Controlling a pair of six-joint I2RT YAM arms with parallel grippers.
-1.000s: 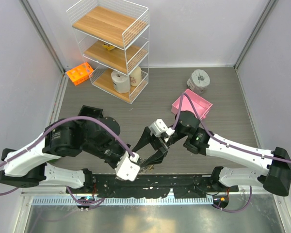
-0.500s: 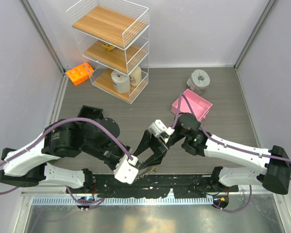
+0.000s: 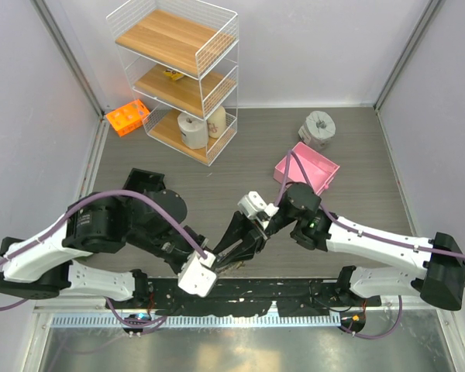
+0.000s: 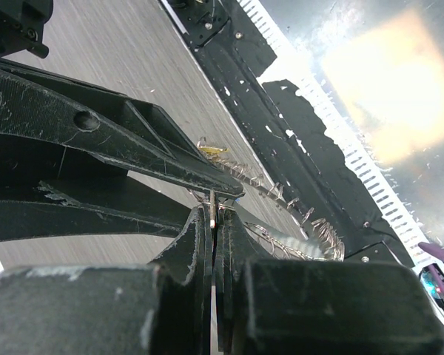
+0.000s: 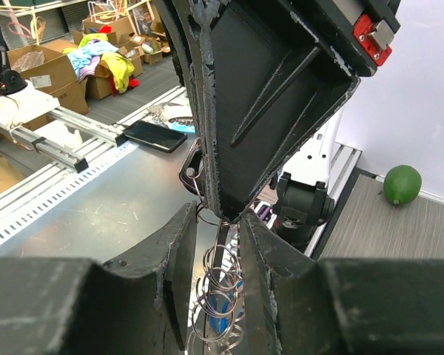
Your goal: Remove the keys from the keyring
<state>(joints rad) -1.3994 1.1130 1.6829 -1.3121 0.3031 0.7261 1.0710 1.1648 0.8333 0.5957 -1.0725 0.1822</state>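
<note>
At the table's (image 3: 356, 147) six o'clock edge, the left gripper (image 4: 213, 222) is pressed tight on one end of the keyring (image 4: 288, 203). The right gripper (image 5: 216, 218) straddles its coils, and I cannot tell if it grips. The yellow key (image 4: 212, 150) appears threaded on, so removal seems hardly begun.

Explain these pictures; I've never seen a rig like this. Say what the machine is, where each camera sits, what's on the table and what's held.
The machine is a left arm and a right arm bolted to a table. One picture looks down from above; the others come from a camera on each wrist. On the table: a wire shelf, an orange block, a pink box, a grey roll. The left gripper pinches the coiled keyring; the right gripper has its jaws around it, grip unclear. A yellow key shows nearby.
</note>
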